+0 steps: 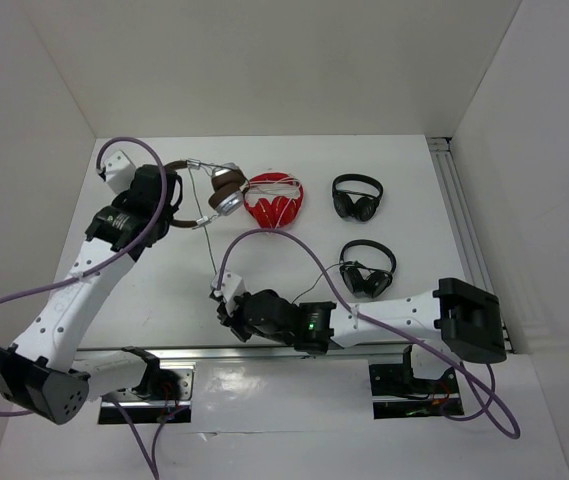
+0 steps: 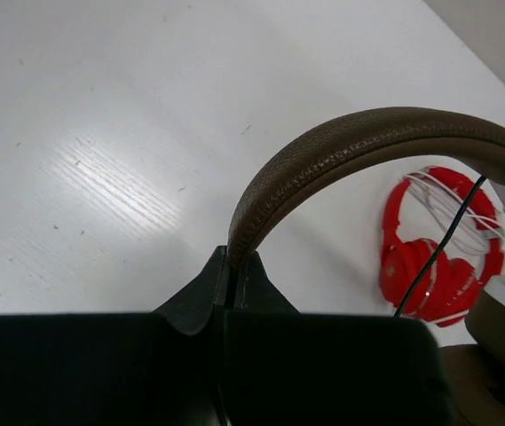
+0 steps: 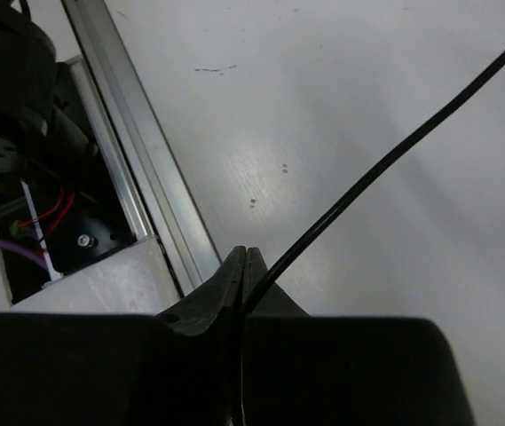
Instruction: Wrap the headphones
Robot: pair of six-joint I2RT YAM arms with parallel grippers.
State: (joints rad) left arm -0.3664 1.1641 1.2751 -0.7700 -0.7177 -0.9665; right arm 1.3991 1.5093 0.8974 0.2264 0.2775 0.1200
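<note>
2 white arms (image 1: pixel 74 300), black left claw (image 2: pixel 228 275), black right claw (image 3: pixel 245 264), purple cables (image 1: pixel 264 231).

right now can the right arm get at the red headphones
Probably not yet: the right gripper is shut on the cable; the path to the red headphones looks free otherwise.

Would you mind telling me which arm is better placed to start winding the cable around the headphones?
Right, most likely: the right tool is shut on the cable, free to lead it around. The left tool is shut on the headband of the headphones, better suited to holding them steady.
</note>
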